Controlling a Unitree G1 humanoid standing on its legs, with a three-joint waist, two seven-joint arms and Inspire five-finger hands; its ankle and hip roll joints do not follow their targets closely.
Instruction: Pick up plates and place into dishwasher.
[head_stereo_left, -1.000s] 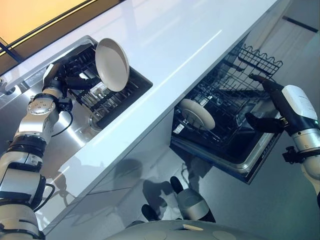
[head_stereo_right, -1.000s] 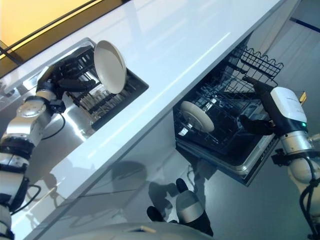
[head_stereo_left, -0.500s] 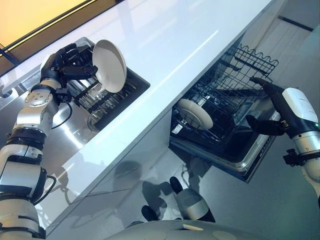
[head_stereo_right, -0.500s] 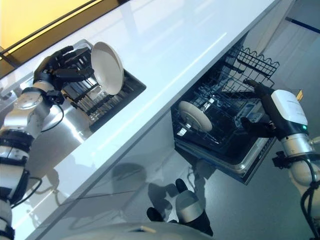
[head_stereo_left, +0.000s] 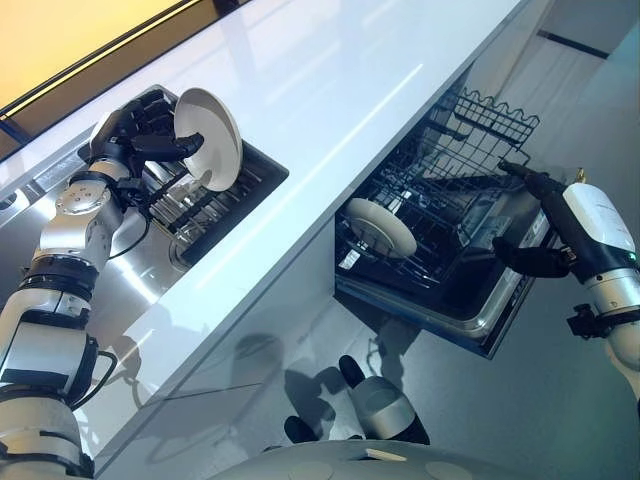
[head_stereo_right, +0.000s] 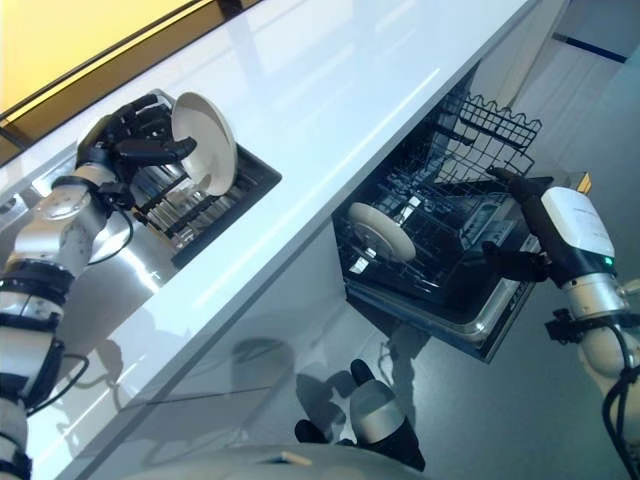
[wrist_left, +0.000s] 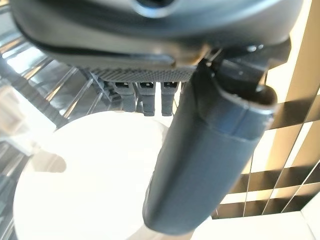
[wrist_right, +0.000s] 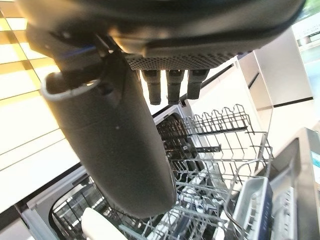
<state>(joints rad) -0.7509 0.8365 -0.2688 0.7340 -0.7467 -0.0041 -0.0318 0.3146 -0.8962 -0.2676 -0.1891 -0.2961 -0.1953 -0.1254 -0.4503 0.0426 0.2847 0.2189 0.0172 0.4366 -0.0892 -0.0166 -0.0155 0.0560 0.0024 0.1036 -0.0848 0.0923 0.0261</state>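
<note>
A long, shiny white countertop (head_stereo_left: 330, 70) runs across the room. A steel sink (head_stereo_left: 60, 290) is set into the countertop at one end. A dark wire drying rack (head_stereo_left: 215, 195) sits in the sink, right at the edge of the countertop. A white plate (head_stereo_left: 198, 183) stands in the rack. Along the far side of the countertop there is a warm orange wall (head_stereo_left: 60, 40) with a dark strip at its foot. A smooth grey floor (head_stereo_left: 540, 410) lies below the near side of the countertop.
</note>
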